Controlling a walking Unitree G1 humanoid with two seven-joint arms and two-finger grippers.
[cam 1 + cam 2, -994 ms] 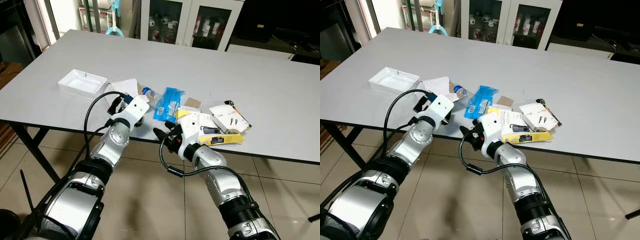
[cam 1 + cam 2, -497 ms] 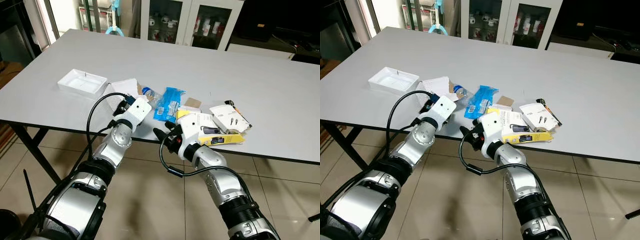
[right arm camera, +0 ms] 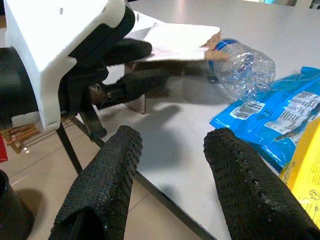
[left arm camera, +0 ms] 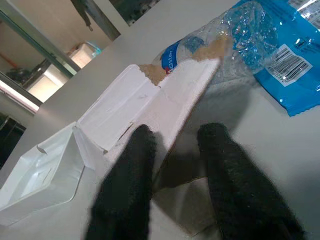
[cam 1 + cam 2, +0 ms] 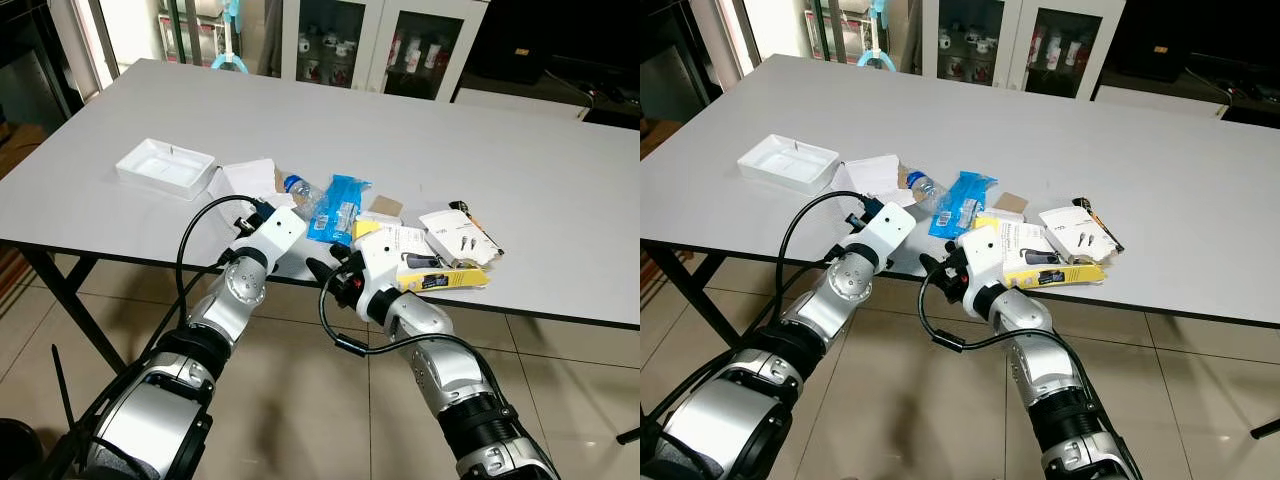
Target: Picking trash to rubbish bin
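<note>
Trash lies in a cluster near the table's front edge: a torn white cardboard box (image 5: 248, 178), a crushed clear bottle (image 5: 303, 192), a blue packet (image 5: 340, 205) and a yellow-and-white box (image 5: 420, 262). My left gripper (image 4: 177, 132) is open at the front edge. Its two black fingers straddle the torn flap of the white cardboard (image 4: 150, 105), and the bottle (image 4: 240, 35) lies just beyond. My right gripper (image 3: 175, 137) is open too. It hovers at the table edge, facing the left gripper, with nothing between its fingers.
A white tray (image 5: 165, 165) sits at the left of the table (image 5: 560, 170). A white carded pack (image 5: 460, 232) and a brown cardboard scrap (image 5: 385, 207) lie right of the cluster. Glass-door cabinets (image 5: 380, 40) stand behind. Tiled floor (image 5: 300, 400) lies below.
My left gripper has barely moved. The right arm has stayed where it was.
</note>
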